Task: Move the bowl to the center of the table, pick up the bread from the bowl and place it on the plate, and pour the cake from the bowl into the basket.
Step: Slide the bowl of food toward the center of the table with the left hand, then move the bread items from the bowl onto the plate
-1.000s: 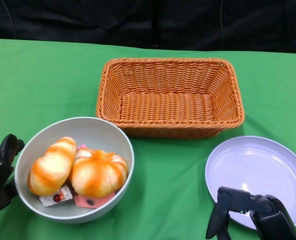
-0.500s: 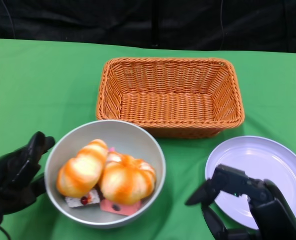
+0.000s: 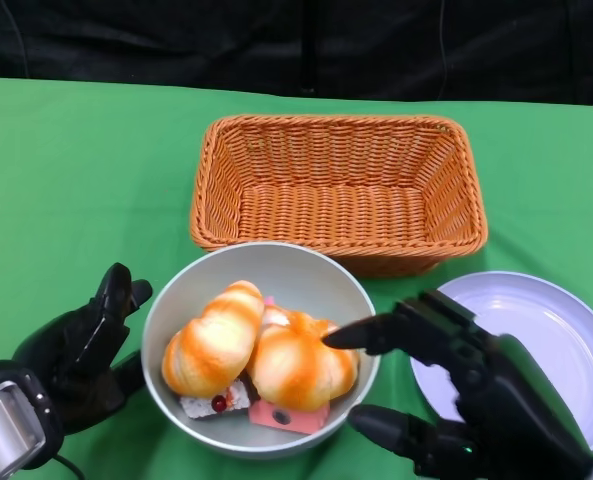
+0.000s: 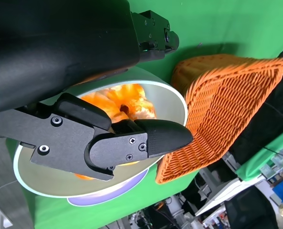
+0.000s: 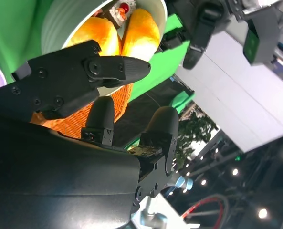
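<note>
The grey bowl (image 3: pixel 268 266) stands on the green table in front of the basket (image 3: pixel 341 190). It holds a long bread roll (image 3: pixel 213 340), a round bread (image 3: pixel 301 362) and cake pieces (image 3: pixel 286 415) under them. My left hand (image 3: pixel 76 355) rests against the bowl's left side with its fingers apart and holds nothing. My right hand (image 3: pixel 456 390) is at the bowl's right side. One finger reaches over the rim above the round bread and the thumb lies outside the bowl. The bread (image 5: pixel 136 28) shows past the right hand's fingers (image 5: pixel 112 69).
The white plate (image 3: pixel 536 345) lies at the right, partly behind my right hand. The woven basket (image 4: pixel 227 95), with nothing in it, stands just behind the bowl's rim (image 4: pixel 174 95). A black backdrop runs along the table's far edge.
The bowl has slid to the right from the table's left side, with my left hand following against its side. My right hand has risen and reached left to the bowl's right rim.
</note>
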{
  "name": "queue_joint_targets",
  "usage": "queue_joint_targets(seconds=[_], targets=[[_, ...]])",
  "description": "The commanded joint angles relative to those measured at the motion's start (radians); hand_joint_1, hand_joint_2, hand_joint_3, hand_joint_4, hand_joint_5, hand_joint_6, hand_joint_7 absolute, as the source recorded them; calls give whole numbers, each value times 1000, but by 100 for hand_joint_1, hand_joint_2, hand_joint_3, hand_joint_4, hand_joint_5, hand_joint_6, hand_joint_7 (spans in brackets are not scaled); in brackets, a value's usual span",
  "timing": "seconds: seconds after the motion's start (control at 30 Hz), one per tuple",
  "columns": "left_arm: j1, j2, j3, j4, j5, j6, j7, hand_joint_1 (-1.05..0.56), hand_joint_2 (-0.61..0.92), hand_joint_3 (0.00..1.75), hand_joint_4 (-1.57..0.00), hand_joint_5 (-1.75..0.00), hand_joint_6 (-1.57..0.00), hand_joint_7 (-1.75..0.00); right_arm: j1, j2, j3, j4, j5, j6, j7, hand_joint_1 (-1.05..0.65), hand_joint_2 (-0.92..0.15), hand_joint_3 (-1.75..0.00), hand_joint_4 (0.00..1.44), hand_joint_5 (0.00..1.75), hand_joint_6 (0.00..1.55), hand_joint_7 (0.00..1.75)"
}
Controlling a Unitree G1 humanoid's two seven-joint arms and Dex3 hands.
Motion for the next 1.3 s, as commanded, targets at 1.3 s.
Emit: queue_joint_targets(seconds=[1.3], targets=[[90,-13,-227,-169,110,-57,64,-72,92,71,-3,-2,-2,-1,-432,-54,261,413,-444,269,-113,-54,-87,0,8,89,29,37]])
